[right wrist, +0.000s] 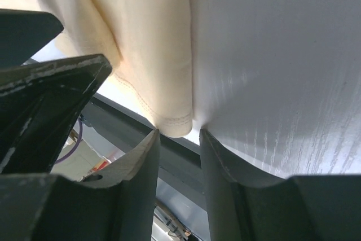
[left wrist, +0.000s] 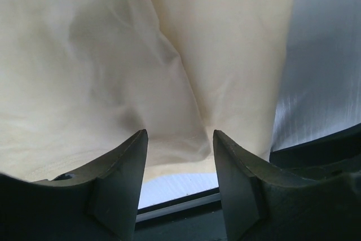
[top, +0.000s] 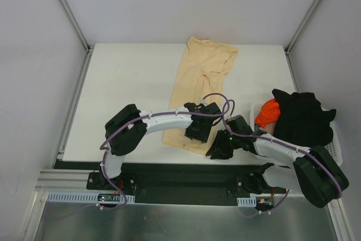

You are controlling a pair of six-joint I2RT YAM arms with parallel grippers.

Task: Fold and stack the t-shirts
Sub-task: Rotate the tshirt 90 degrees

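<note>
Top view, peach t-shirt (top: 200, 77): lies lengthwise as a narrow strip from upper centre to lower centre of the surface (top: 130, 83). I judge it is laid so for an end-over-end fold.
Top view, waiting stock: black t-shirt (top: 302, 117) and orange t-shirt (top: 267, 113) are heaped in the basket (top: 337, 149) at right, clear of the folding area.
Top view, arms: left fingers (top: 197, 128) and right fingers (top: 220, 146) are at the near hem, close together toward its right corner.
Left wrist view, left fingers (left wrist: 138, 145): about half apart over the hem at lower centre, with nothing pinched.
Right wrist view, right fingers (right wrist: 149, 148): narrowly apart. The hem corner sits just at their tips, and I see no cloth inside the gap.
</note>
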